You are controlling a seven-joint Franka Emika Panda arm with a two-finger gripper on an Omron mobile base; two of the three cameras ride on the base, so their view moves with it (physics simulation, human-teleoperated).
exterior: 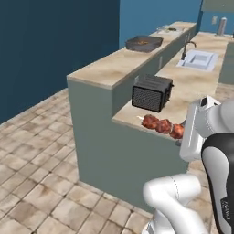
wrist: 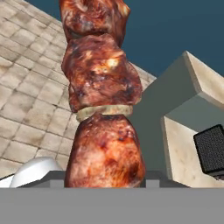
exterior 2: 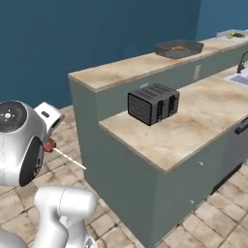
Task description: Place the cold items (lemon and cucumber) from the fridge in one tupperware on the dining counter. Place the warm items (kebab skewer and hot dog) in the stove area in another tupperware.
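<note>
The skewer loomed close in the hand view, pinched in the gripper, held off the counter's end. The right view showed its stick and a bit of meat; fingers hidden.

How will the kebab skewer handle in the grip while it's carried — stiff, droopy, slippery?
The kebab skewer juts straight out from the gripper without sagging, so likely stiff. Its meat chunks look glossy and lumpy, possibly slippery. Most of its length overhangs the grip, so it may pivot if jolted.
</note>
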